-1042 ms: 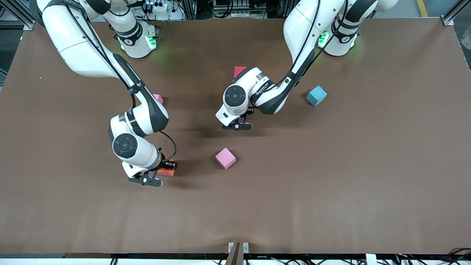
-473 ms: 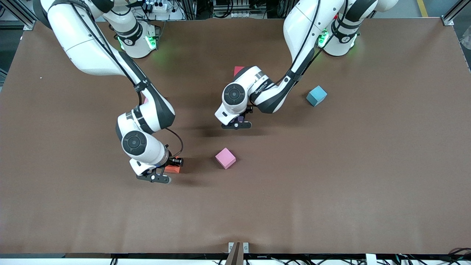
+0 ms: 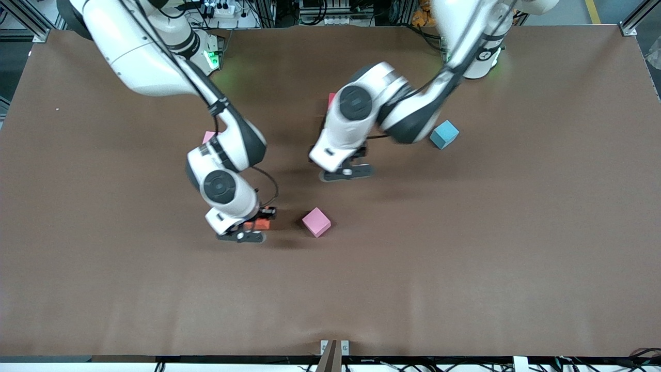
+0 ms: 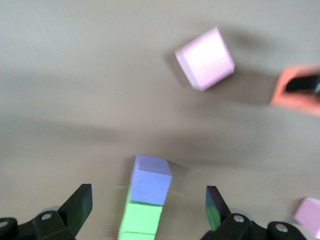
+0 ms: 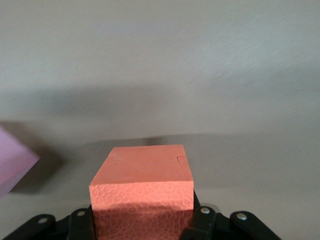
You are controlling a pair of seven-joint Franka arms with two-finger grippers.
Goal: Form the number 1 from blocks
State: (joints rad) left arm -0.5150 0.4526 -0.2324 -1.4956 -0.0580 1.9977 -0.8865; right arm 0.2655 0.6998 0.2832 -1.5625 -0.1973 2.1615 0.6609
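Brown counter (image 3: 465, 248) carries the scene. Right jaws (image 3: 258, 226) are clamped on the orange cube (image 3: 256, 224), held low over the counter just beside a pink cube (image 3: 316, 222); swinging on could knock that pink cube. Left jaws (image 4: 147, 212), spread apart and empty, hang over the purple cube (image 4: 151, 178), which caps a green cube (image 4: 142, 218) in the line; dipping could nudge it.

The red block (image 3: 331, 98) is mostly hidden by the left arm; the lower green block (image 4: 135, 235) is cut off (left wrist view, blurred).
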